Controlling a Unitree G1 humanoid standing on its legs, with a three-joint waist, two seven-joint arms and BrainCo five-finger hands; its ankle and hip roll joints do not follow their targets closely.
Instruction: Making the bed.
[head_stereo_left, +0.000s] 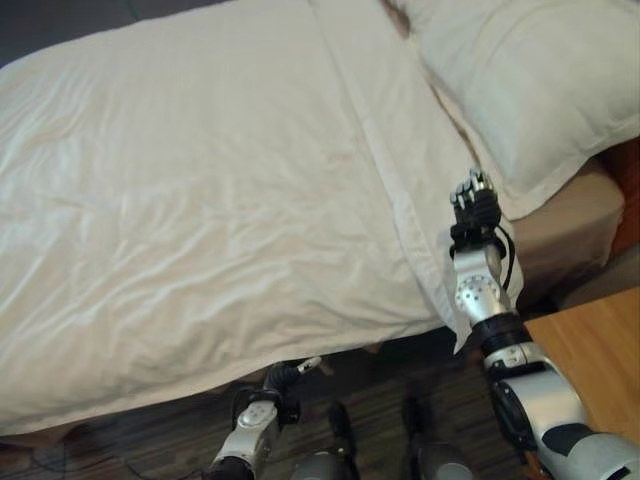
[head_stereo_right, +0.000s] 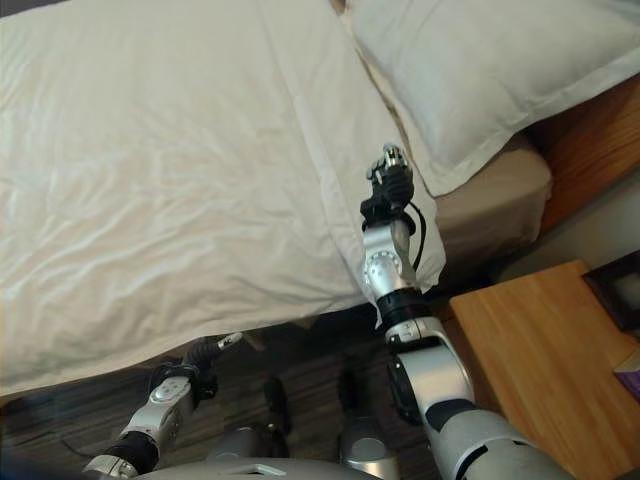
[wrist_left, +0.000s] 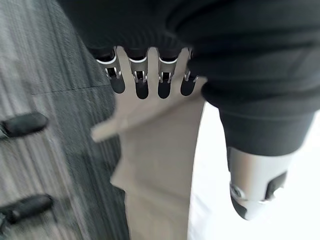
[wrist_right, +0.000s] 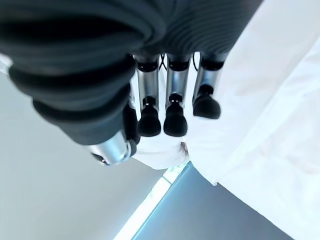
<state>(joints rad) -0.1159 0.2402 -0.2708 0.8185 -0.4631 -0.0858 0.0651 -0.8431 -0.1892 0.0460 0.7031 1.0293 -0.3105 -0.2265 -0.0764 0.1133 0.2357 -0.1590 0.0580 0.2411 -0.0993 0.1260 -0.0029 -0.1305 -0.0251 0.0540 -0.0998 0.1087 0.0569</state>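
Left eye view: bed with white duvet (head_stereo_left: 190, 200) spread over most of the mattress, lightly wrinkled, its folded top edge running as a band toward the head end. White pillow (head_stereo_left: 530, 90) lies at the head, overlapping the beige sheet (head_stereo_left: 570, 225) that shows bare at the mattress corner. Right robot hand (head_stereo_left: 473, 200) is raised over the duvet's folded corner, just beside the pillow's edge; right wrist view shows its fingers (wrist_right: 175, 120) bent partway down, nothing in them, white bedding beyond. Left robot hand (head_stereo_left: 292, 374) sits low at the bed's side, under the overhanging duvet hem, above the dark striped floor (head_stereo_left: 150, 440); left wrist view shows its fingers (wrist_left: 141, 82) straight and holding nothing. Wooden nightstand (head_stereo_right: 540, 350) stands beside the bed on the robot's right.
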